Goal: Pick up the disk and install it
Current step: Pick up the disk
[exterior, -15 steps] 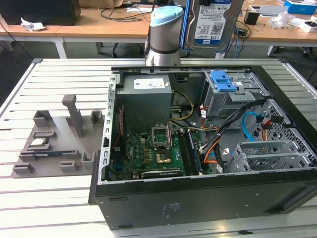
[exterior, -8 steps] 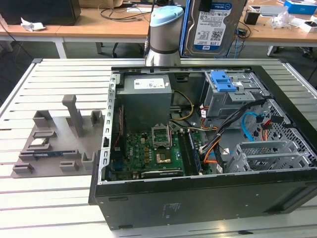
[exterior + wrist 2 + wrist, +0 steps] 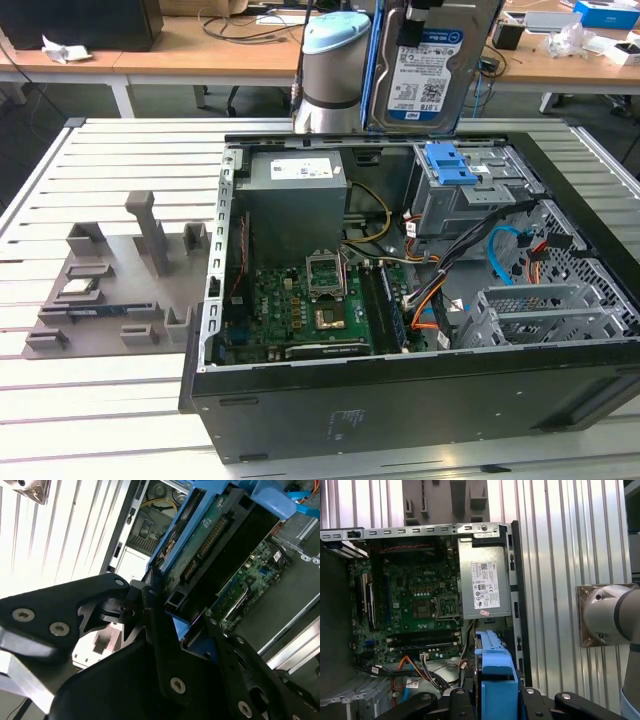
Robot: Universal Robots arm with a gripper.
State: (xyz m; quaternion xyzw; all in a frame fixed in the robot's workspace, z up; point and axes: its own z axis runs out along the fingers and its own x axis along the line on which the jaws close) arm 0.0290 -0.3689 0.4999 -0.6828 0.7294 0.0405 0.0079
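The disk [image 3: 425,60] hangs upright above the back of the open computer case [image 3: 400,390], its white-and-blue label facing the exterior camera and a blue caddy along its edge. In the second wrist view the disk [image 3: 210,545] shows its green circuit side and connector. My gripper [image 3: 182,622] is shut on it, one black finger on each side of the blue caddy. In the first wrist view the caddy's blue edge [image 3: 492,675] stands between the fingers of the gripper [image 3: 492,697], over the case near the power supply [image 3: 485,582].
Just below the disk, inside the case, sits the grey drive cage with a blue latch [image 3: 455,165]. The motherboard [image 3: 300,310], cables and a second metal cage [image 3: 530,310] fill the case. A grey fixture plate [image 3: 110,290] lies at the exterior view's left.
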